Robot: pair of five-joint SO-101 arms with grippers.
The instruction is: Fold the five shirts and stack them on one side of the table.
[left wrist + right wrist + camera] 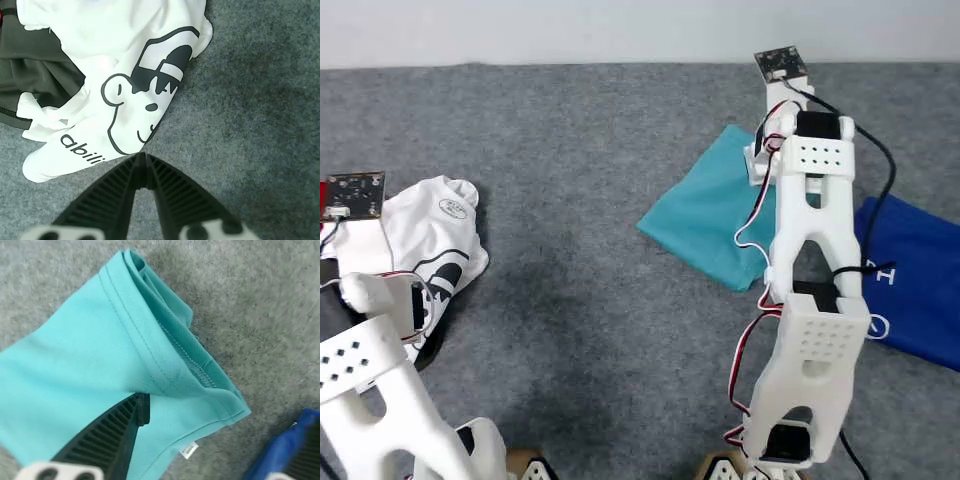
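Where the two arms rise from the near edge of the table [590, 420], a broad strip of grey felt [580, 300] runs away between them toward the far side. Nearest on the left, the left gripper [145, 162] hangs with its jaws pressed together and nothing between them. Its tip is over the felt, just beside the lower edge of the white shirt [125, 65]. That shirt lies crumpled, its printed cartoon face turned up, and it overlaps a dark shirt [40, 65] tucked under its outer side, close to the table's left edge.

Across the felt strip, well apart from the white shirt, the right arm [815, 300] stretches out over the teal shirt [75, 365]. The teal shirt is folded over in layers, its stitched hems stacked along one edge and one corner pointing toward the middle of the table. The right gripper [222, 432] has its jaws spread wide — one finger over the teal cloth, the other by the rim of the blue shirt [915, 270]. Whether either finger touches fabric I cannot tell. A sliver of felt separates the teal corner from the blue shirt, which runs off the right side of the high view. Beyond both, more felt reaches the far edge.
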